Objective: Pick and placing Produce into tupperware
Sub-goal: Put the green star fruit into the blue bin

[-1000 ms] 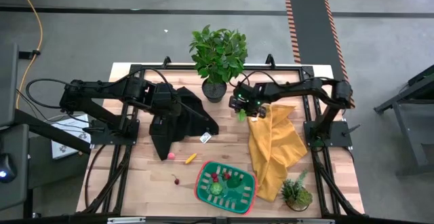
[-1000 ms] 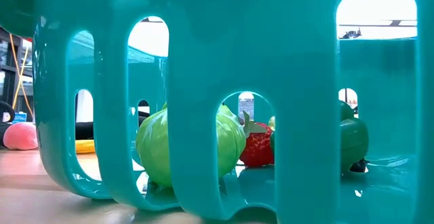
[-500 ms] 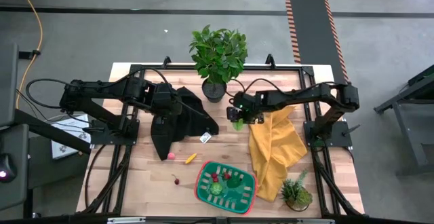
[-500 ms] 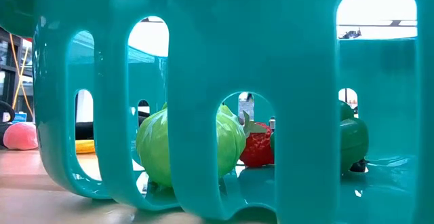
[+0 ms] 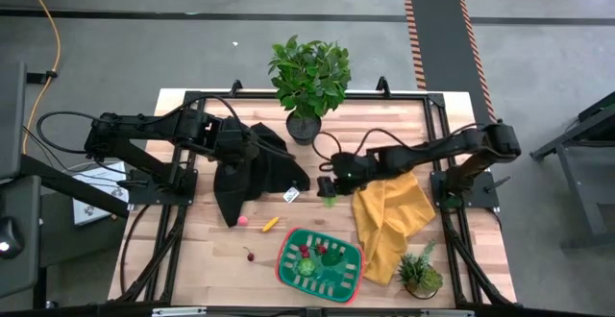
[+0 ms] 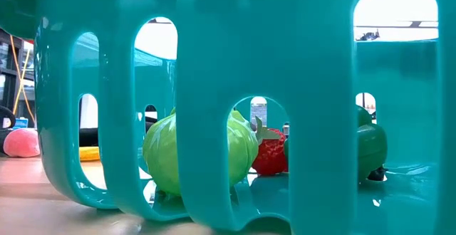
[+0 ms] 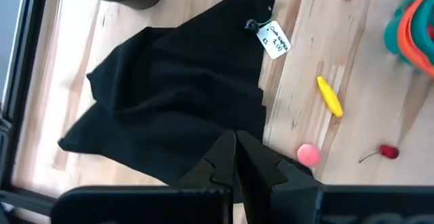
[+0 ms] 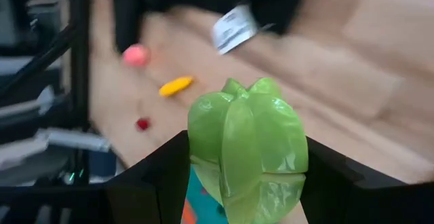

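Observation:
My right gripper (image 5: pixel 329 188) hangs over the table's middle, shut on a lime-green ridged fruit (image 8: pixel 247 149). The tupperware (image 5: pixel 284 259), green with a red rim, stands near the front edge. It holds a lime-green ball (image 6: pixel 199 153), some red berries (image 6: pixel 269 155) and a dark green piece (image 6: pixel 372 144). A pink ball (image 5: pixel 244 221), a yellow piece (image 5: pixel 271 224) and a cherry (image 5: pixel 249 255) lie on the wood left of it. My left gripper (image 7: pixel 236 157) is shut above a black cloth (image 5: pixel 255 168), with nothing between its fingers. My right gripper pinches the ridged fruit between its two fingers, one on the fruit's side (image 8: pixel 198 157) and one on the opposite side (image 8: pixel 298 163). The fingers slant down toward the table's left. The fruit is lifted clear of the table.
A large potted plant (image 5: pixel 309 77) stands at the back, a small one (image 5: pixel 420 274) at the front right. A yellow cloth (image 5: pixel 389 211) lies right of the tupperware. A white tag (image 5: pixel 291 194) sticks out from the black cloth. Dark frame rails run along both sides.
My right gripper has carried the green fruit from beside the big plant's pot, off the yellow cloth, toward the table's left and near edge, rising a little and rolling as it went.

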